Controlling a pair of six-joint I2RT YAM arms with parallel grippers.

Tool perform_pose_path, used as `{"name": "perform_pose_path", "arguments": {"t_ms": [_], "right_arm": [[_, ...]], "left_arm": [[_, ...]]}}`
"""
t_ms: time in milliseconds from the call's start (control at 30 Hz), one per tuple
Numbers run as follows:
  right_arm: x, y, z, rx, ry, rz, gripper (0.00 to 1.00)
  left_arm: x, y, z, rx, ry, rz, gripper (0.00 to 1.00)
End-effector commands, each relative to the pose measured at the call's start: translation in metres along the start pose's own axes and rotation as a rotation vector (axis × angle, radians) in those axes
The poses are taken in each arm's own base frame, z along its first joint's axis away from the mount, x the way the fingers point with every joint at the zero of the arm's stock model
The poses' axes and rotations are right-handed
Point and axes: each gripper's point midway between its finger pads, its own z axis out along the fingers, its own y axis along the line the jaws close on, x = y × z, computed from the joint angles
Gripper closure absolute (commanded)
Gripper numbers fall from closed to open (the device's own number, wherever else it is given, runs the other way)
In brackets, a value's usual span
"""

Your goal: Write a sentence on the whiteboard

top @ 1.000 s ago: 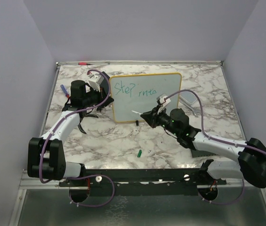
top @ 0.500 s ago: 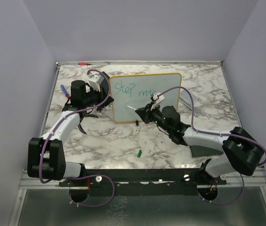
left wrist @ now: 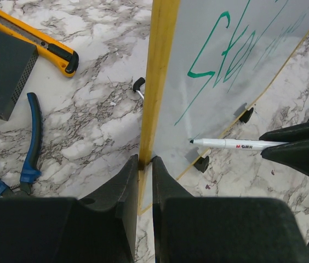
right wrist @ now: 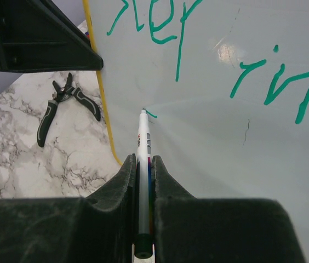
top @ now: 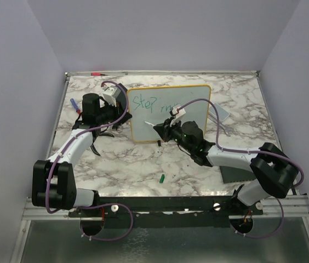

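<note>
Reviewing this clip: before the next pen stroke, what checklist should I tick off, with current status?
1. Clamp of left gripper on the whiteboard frame: ok.
2. Hold of right gripper on the marker: ok.
3. Tip at the board surface under the first line: ok, small green mark there.
4. Bare board ahead for the second line: ok.
5. The sentence finished: not ok, only "Step into" written.

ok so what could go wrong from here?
1. The whiteboard stands on small feet, steadied only by the left fingers pinching one edge of its frame; writing pressure could swivel or tip it, warping strokes.
2. The marker sits in a narrow pinch of the right fingers, tip on the board; pushing could slide it back or twist it.
</note>
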Motion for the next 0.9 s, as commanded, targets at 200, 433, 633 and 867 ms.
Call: {"name": "perform_pose_path", "arguments": {"t_ms": [200, 433, 633, 867], "right_arm": [[0.016, -0.004, 0.002, 0.044, 0.036, -0.029, 0.99], [0.021, -0.017, -0.01, 0.112, 0.035, -0.021, 0.99], [0.028, -0.022, -0.017, 0.133, 0.049, -0.011, 0.99], [0.034, -0.007, -0.007, 0.07, 0.073, -0.02, 0.99]], "left_arm": [[-0.014, -0.006, -0.004, 0.003, -0.044, 0.032, 1.0], [-0.014, -0.006, -0.005, 0.001, -0.045, 0.033, 1.0], [-0.014, -0.006, -0.005, 0.002, -0.046, 0.034, 1.0], [-0.014, -0.006, -0.005, 0.0, -0.045, 0.032, 1.0]]}}
